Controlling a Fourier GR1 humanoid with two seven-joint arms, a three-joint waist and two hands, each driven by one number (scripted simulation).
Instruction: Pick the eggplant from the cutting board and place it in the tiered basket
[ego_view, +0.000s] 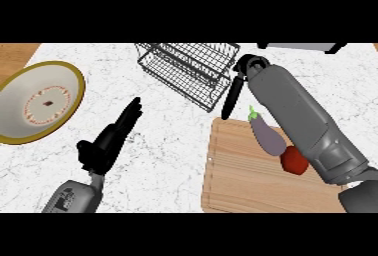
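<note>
A glossy purple eggplant (267, 134), long and tapered with a green stem, lies on the pale wooden cutting board (236, 185) at four o'clock, touching a red vegetable (294, 160). The black wire tiered basket (190, 67) sits at twelve o'clock. The right hand (236, 92) hangs fingers straight beside the basket; the left hand (111, 140) rests open at eight o'clock.

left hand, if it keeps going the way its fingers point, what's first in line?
Likely the tiered basket. The left hand is open, its straight fingers aimed up and to the right over bare counter, toward the basket's lower left corner. Depth is unclear, so it might pass just beside it.
</note>
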